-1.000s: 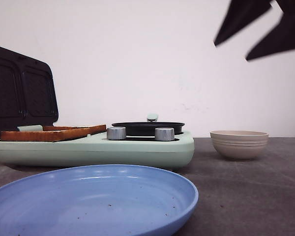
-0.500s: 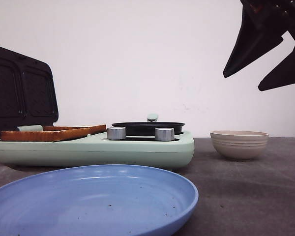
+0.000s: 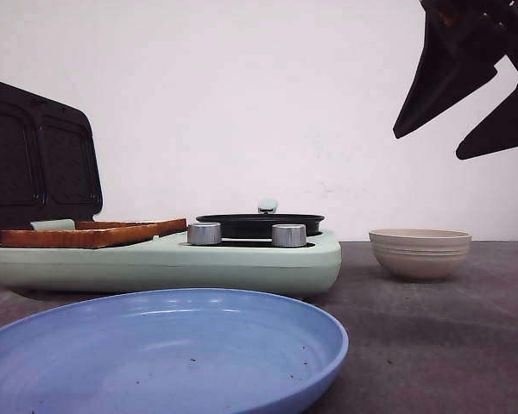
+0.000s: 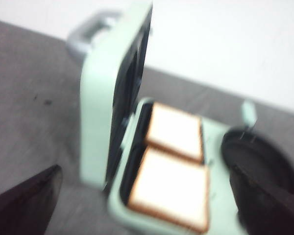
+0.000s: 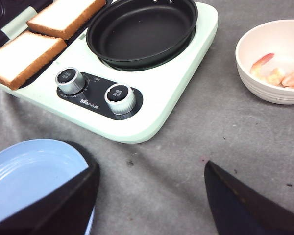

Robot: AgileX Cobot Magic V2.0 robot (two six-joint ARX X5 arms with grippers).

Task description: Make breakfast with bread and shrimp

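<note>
Two bread slices lie side by side in the open sandwich press of the mint-green breakfast maker; they also show in the left wrist view and edge-on in the front view. The shrimp lie in the beige ribbed bowl, right of the appliance. My right gripper hangs open and empty high above the bowl. My left gripper is open and empty above the bread; the view is blurred.
A black frying pan sits on the appliance's right half behind two silver knobs. The press lid stands upright at the left. A large blue plate lies in front of the appliance.
My right gripper has come down and to the right over the last second, then nearly stopped. Nothing on the table has moved.
</note>
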